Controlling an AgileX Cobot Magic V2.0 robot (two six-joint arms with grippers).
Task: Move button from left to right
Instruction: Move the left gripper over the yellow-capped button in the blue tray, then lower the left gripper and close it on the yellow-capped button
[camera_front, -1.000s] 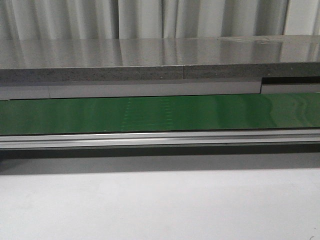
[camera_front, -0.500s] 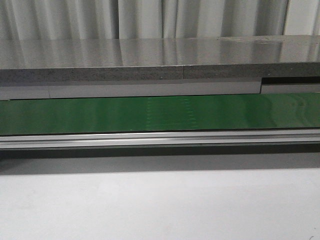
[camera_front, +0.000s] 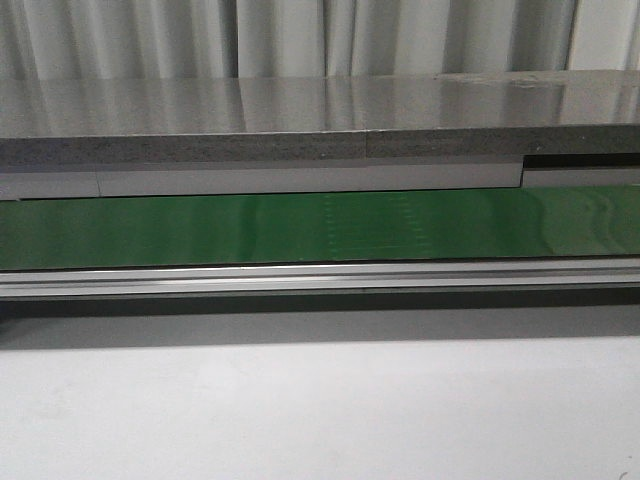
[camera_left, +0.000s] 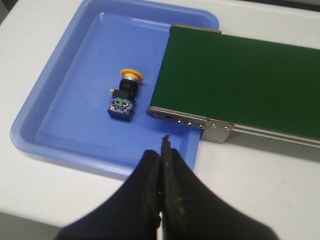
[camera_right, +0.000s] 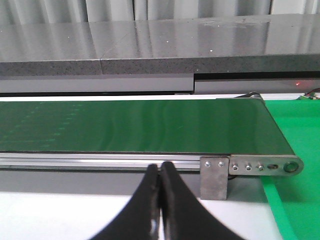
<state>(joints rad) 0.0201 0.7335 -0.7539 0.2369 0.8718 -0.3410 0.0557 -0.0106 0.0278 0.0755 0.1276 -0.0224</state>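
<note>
Front view: faint ripple marks on the green belt (camera_front: 320, 228) sit further right than half a second ago, so the conveyor is running toward the right; neither arm shows there. Button (camera_left: 124, 95) lies on its side in the blue tray (camera_left: 60, 125), near the belt's end, untouched. Left claw (camera_left: 161, 165) pressed together, empty, hovering over the tray's near rim. Right claw (camera_right: 160, 175) likewise pressed together, empty, facing the belt. Judgement: pickup not yet begun; belt ready to carry.

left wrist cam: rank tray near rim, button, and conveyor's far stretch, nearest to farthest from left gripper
1. Blue tray, near rim: right ahead of the shut left gripper.
2. Button: lying on its side inside the tray, beside the belt end.
3. Green conveyor belt, far stretch: beyond both, running away from the tray.
</note>
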